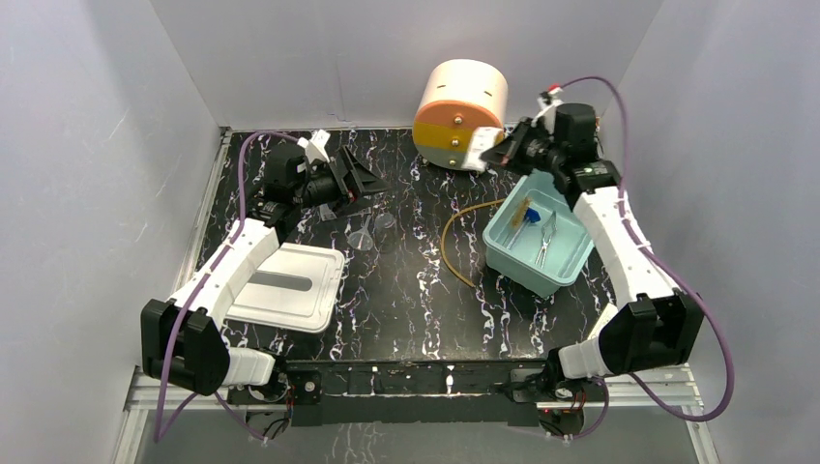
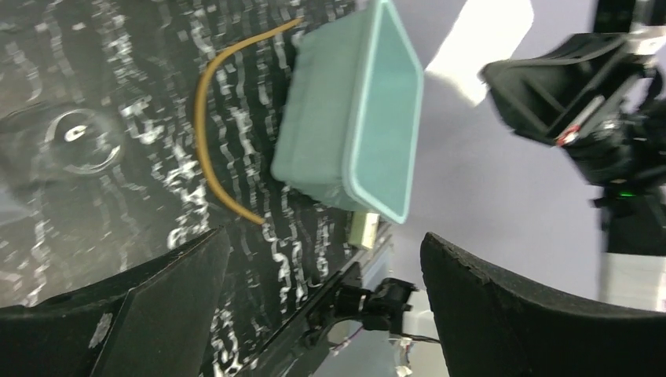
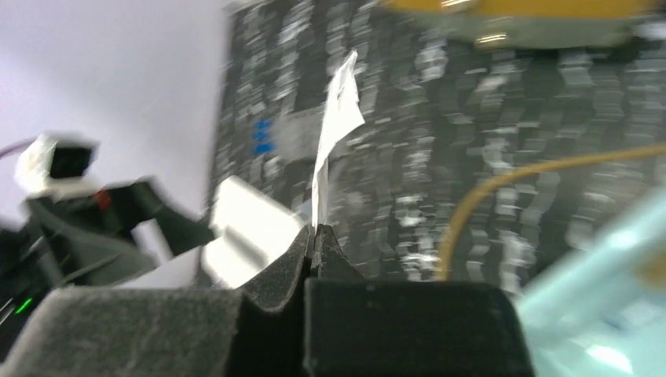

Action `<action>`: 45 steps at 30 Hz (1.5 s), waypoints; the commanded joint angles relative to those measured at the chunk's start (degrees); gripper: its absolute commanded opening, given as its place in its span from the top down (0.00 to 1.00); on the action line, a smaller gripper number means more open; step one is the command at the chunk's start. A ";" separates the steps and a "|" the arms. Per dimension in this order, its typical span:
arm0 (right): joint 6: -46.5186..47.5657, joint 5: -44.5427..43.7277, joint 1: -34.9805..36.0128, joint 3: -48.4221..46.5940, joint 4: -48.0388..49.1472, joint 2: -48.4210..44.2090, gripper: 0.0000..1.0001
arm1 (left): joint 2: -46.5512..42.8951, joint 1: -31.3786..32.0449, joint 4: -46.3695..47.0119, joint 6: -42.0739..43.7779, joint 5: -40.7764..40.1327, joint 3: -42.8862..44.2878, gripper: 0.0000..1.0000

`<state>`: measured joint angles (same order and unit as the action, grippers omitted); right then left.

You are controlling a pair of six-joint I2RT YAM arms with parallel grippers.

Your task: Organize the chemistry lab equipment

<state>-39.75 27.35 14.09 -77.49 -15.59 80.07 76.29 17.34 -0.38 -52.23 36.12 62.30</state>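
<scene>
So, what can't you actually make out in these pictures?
Right wrist view: motion blur; the white scrap pinched in the right gripper can't be identified.
Left wrist view: the bin is seen side-on, so its own wall hides the contents.
Top view: the tools in the bin are too small to name for sure.

Nothing legible anywhere — the white slip (image 3: 336,118) is too blurred.

Left claw (image 2: 323,236) wide open, arm reaching forward; right claw (image 3: 314,234) pinched closed, arm extended.
</scene>
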 commanded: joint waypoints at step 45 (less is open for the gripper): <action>19.36 -46.67 -3.91 -7.78 -34.85 8.47 0.55 | 0.56 -0.12 -20.46 13.03 -9.27 4.61 0.09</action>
<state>-20.78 -23.77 6.59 -79.72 -49.80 94.24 76.60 17.34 -19.55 -40.25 26.33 64.55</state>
